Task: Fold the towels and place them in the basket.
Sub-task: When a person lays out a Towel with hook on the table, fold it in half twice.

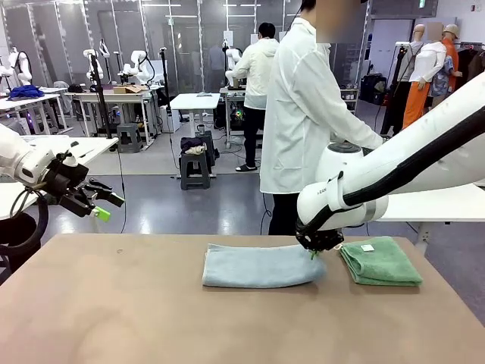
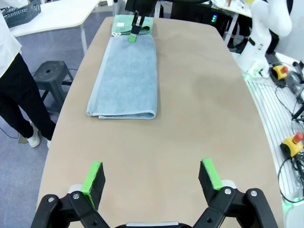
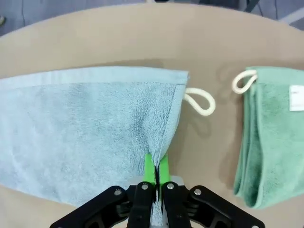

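The right gripper (image 3: 156, 170) pinches the right end of the grey-blue towel (image 3: 85, 128) between closed jaws, the folded green towel (image 3: 273, 137) lying just beside them (white loops between the two), while the left gripper (image 2: 152, 178) hangs wide open, holding nothing.

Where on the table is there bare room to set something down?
Bare: the near half of the table, in front of the grey-blue towel, and the stretch to its left. Crowded: the far right, where the right gripper pinches that towel beside the green towel.
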